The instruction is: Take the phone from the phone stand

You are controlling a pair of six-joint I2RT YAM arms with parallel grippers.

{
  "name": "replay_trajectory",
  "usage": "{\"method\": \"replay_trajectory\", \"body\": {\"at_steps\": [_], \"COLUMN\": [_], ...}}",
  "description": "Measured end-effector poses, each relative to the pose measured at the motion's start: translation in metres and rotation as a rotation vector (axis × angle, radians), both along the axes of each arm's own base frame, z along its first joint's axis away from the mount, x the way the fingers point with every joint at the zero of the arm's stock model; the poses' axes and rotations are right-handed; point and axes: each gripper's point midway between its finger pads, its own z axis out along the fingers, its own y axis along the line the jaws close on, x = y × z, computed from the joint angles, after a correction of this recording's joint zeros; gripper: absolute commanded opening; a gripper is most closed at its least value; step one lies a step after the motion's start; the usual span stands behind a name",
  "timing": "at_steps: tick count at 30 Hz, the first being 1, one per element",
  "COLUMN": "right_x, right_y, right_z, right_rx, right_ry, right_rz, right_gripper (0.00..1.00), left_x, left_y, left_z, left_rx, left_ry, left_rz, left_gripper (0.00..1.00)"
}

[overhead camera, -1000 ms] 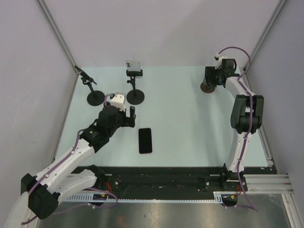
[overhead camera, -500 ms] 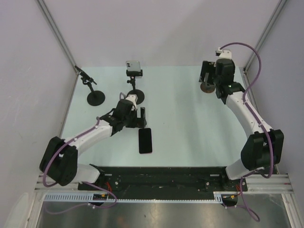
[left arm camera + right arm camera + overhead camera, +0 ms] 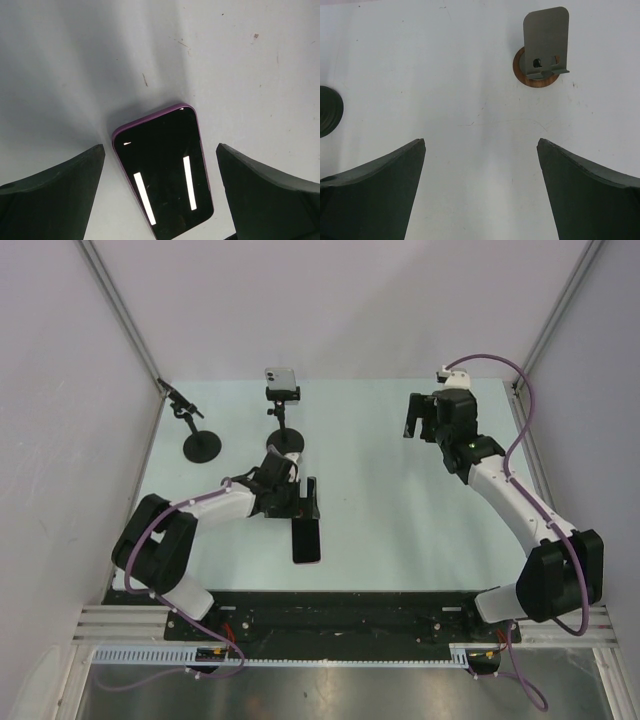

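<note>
Phone (image 3: 306,537), in a purple case, lies flat and screen up on the surface (image 3: 400,530), left of centre and towards the near edge. My left tool (image 3: 303,502) hangs over its far end with the jaws spread wide. From the wrist I see a finger on each side of the phone, clear of it, gripping nothing. My right tool (image 3: 417,427) sits far right, jaws equally wide and holding nothing. Its camera looks down on a small stand (image 3: 545,45), a grey plate on a round brown base. Left of centre, near the far edge, a black clamp stand (image 3: 285,430) carries a pale device (image 3: 281,377).
</note>
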Motion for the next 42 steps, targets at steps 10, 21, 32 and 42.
{"method": "replay_trajectory", "body": {"at_steps": [10, 21, 32, 42], "right_x": [-0.005, -0.009, -0.028, -0.046], "right_y": [-0.001, -0.003, -0.009, -0.008], "right_z": [0.002, 0.012, 0.048, 0.060], "right_rx": [0.011, 0.015, 0.032, 0.041], "right_ry": [-0.007, -0.032, -0.107, -0.126], "right_rz": [-0.006, -0.006, -0.013, 0.004], "right_gripper": [1.00, 1.00, 1.00, 1.00], "left_x": [-0.002, 0.009, 0.121, 0.213], "left_y": [-0.015, -0.003, 0.032, 0.032], "left_z": [0.001, 0.019, 0.191, 0.280], "left_rx": [-0.026, 0.030, 0.089, 0.145], "left_ry": [0.010, -0.064, -0.560, -0.778], "left_rz": [-0.034, 0.011, 0.239, 0.354], "left_gripper": [1.00, 1.00, 1.00, 1.00]}}
